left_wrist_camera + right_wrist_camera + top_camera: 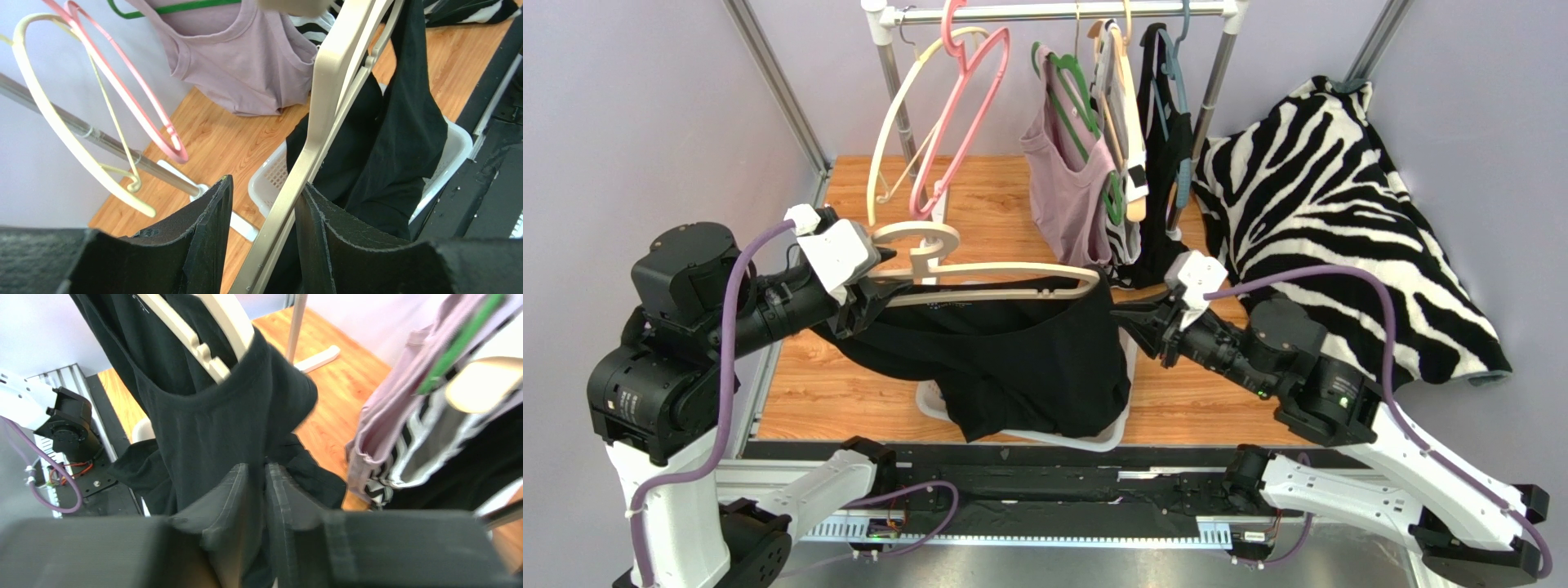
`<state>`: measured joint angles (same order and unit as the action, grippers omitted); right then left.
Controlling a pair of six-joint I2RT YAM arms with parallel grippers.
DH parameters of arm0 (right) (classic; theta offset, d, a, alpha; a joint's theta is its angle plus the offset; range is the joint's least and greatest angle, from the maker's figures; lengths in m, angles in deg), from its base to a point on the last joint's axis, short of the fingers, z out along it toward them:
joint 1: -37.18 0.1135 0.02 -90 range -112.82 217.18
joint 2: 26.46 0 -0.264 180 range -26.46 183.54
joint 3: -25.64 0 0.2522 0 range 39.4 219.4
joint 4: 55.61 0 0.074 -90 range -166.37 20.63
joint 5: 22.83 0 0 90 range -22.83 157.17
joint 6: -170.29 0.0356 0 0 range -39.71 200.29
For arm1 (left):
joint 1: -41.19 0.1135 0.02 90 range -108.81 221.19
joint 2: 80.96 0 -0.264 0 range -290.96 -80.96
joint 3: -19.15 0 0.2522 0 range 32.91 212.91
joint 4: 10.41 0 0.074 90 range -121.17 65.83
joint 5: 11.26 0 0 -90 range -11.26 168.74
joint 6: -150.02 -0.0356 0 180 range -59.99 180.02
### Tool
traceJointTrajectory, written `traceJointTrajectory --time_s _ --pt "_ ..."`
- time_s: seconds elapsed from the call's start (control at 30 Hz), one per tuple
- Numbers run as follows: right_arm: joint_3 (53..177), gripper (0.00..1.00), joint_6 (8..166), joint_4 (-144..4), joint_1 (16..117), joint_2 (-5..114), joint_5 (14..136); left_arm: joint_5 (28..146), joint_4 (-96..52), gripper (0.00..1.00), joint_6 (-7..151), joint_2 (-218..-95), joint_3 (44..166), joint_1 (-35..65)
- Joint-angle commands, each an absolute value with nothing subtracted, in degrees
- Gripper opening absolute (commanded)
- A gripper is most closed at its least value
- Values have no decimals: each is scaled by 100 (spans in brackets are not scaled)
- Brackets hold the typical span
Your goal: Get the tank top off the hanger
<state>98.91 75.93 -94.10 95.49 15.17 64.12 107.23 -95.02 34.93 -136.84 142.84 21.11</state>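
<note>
Your right gripper (265, 493) has its jaws drawn almost together on a fold of the black tank top (1014, 355), just below the right end of the cream hanger (1014, 272). The bite looks thin, and from the wrist view you cannot be sure how much cloth is really caught. Your left gripper (264, 245) is clamped on the hanger's bar near the hook, holding it level in the air and off the rail. The tank top hangs draped from it over the white basket (1100, 435). If you pull now, the cloth may slip out of that shallow pinch. The strap could also catch in the notch on the hanger's shoulder (209, 358). A hard tug might then twist the hanger in the left jaws or drag it free. The mauve tank top (1063, 184) on the rail hangs close behind your right wrist, so a wide outward sweep could snag it.
</note>
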Motion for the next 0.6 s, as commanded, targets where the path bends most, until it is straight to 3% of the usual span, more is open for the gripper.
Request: traceJointTrajectory --time_s 0.0,0.4,0.57 --pt "9882 30 7624 -9530 9537 1143 6181 10554 -9061 0 3725 -13651 14400 2194" --pt "9899 32 7800 -9020 9537 1669 6919 11064 -9061 0 3918 -13660 14549 2405" --pt "9926 26 7827 -8757 9537 1915 7051 11248 -9079 0 3910 -13677 14585 2422"
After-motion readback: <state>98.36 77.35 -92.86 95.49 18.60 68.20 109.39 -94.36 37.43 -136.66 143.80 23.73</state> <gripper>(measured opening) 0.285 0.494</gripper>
